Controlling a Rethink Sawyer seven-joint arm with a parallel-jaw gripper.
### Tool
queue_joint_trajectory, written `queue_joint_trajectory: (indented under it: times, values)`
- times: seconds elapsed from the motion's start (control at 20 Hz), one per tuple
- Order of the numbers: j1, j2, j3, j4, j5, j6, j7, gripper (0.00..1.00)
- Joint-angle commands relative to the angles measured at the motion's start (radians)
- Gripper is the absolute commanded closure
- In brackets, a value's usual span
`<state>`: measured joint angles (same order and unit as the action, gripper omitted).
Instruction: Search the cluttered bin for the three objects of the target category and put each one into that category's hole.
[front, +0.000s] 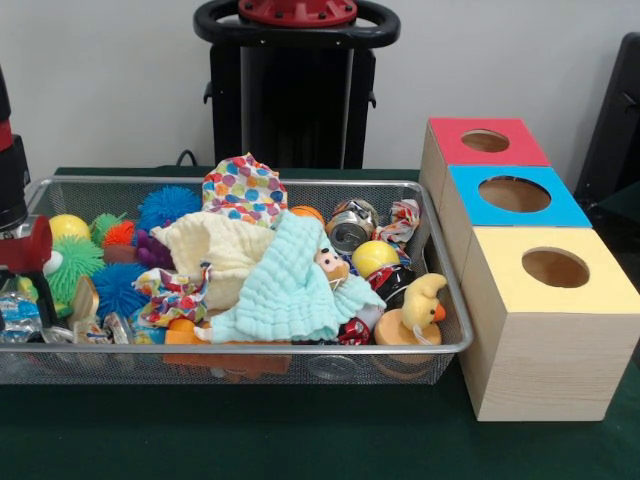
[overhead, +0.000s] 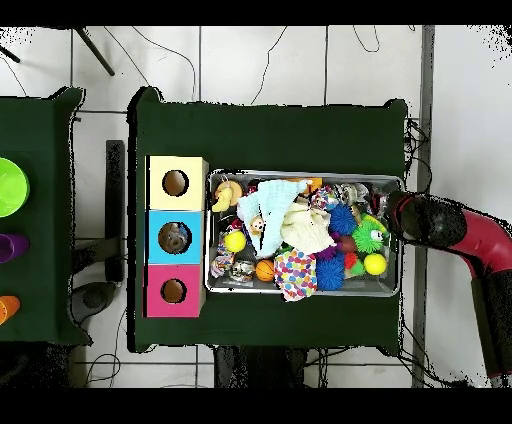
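Boxes (front: 530, 260) topped red, blue, yellow (plain wood sides); mint cloth (front: 290, 290); polka-dot cloth (front: 243, 188); green surface (front: 300, 440); perhaps orange ball (overhead: 264, 270).

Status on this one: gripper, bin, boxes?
Red-and-black arm over wire-mesh bin's end; gripper unclear. Mint-green cloth heaped over toys. Three wooden hole boxes beside bin.

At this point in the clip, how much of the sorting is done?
Hard to credit anything yet. In the overhead view the blue box seems to hold something in its hole; the yellow box and red box holes look empty. The arm reaches over the bin's end, its gripper unclear. The cloths, cans and spiky balls remain piled in the bin.
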<state>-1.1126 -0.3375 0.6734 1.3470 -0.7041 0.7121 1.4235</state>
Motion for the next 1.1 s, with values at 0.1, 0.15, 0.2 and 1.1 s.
queue_joint_trajectory:
  times: [0.1,0.15,0.2,1.1]
  values:
    - [-0.027,0.111,0.017,-0.036,-0.141,-0.074,-0.372,0.00]
    - [-0.028,0.109,0.018,-0.035,-0.141,-0.073,-0.374,0.00]
    - [-0.029,0.107,0.019,-0.032,-0.142,-0.074,-0.374,0.00]
    - [0.007,0.115,0.032,-0.081,-0.126,-0.026,-0.377,0.00]
